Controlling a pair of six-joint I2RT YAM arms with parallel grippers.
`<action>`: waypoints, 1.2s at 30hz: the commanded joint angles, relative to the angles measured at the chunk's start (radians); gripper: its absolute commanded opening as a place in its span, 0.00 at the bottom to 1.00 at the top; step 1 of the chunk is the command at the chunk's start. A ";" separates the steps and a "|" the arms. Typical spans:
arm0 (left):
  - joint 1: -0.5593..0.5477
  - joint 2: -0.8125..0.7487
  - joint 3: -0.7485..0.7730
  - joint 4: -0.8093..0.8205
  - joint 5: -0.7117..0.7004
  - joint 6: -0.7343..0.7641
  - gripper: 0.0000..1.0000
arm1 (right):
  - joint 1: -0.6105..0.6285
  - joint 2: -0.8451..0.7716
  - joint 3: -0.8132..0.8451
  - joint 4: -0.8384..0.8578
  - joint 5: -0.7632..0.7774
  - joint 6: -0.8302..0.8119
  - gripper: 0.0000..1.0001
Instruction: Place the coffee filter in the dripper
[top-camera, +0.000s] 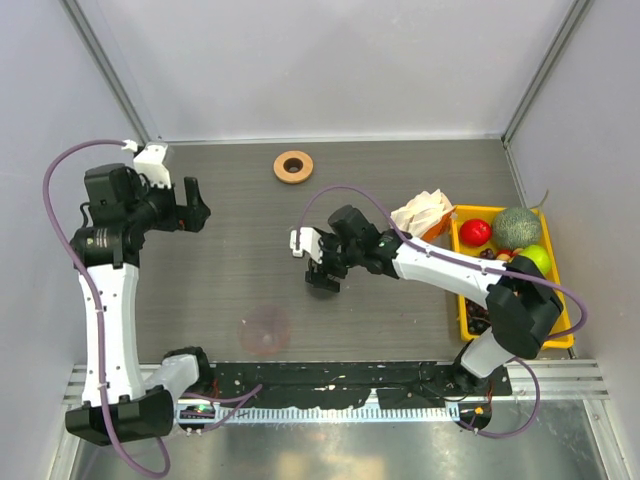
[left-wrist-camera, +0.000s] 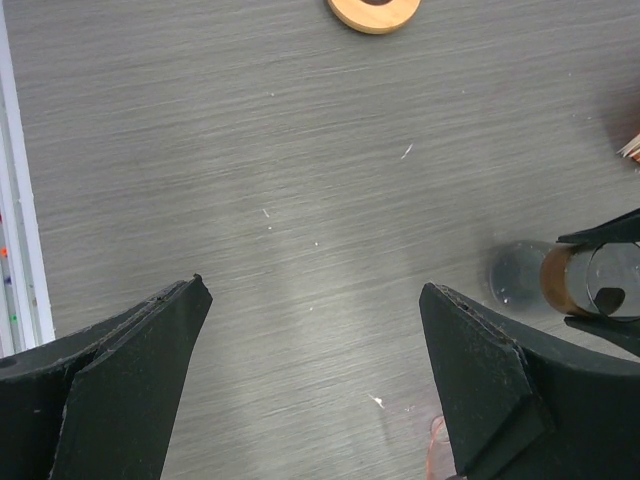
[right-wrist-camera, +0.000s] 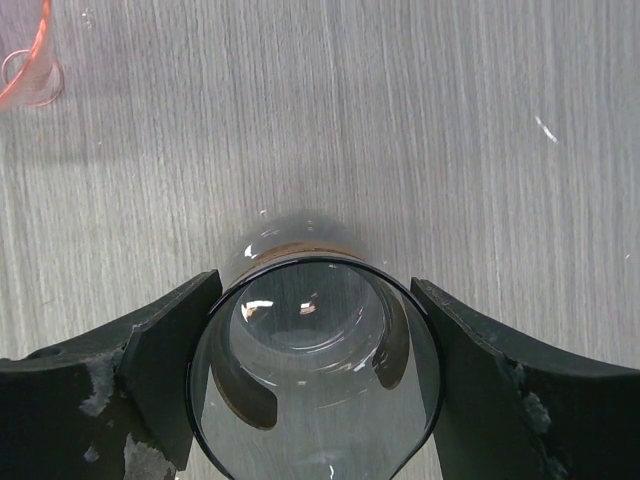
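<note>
There is a tan wooden ring with a dark centre at the back of the table; its edge (left-wrist-camera: 374, 12) peeks in at the top of the left wrist view. My right gripper (top-camera: 322, 272) (right-wrist-camera: 315, 285) is mid-table, shut on the wide rim of a clear glass vessel (right-wrist-camera: 312, 360) (left-wrist-camera: 590, 285) with a brown band. My left gripper (top-camera: 190, 205) (left-wrist-camera: 315, 300) hangs open over bare table at the left, holding nothing. The single coffee filter is out of view.
A ruffled bunch of white paper filters (top-camera: 425, 213) lies beside a yellow tray (top-camera: 458, 262) of fruit at the right. A pink-tinted clear round thing (top-camera: 265, 330) (right-wrist-camera: 25, 70) sits near the front edge. Grey walls close in the table at the back and both sides.
</note>
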 joint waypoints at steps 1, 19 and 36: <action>0.007 -0.047 -0.011 -0.011 -0.017 0.026 0.99 | 0.015 -0.046 -0.019 0.149 0.014 -0.041 0.68; 0.007 -0.052 -0.020 -0.022 -0.004 0.008 0.99 | 0.033 -0.077 -0.019 0.129 0.017 0.002 0.96; -0.012 0.336 -0.207 0.694 0.273 -0.710 0.90 | -0.077 -0.292 0.297 -0.197 0.077 0.177 0.96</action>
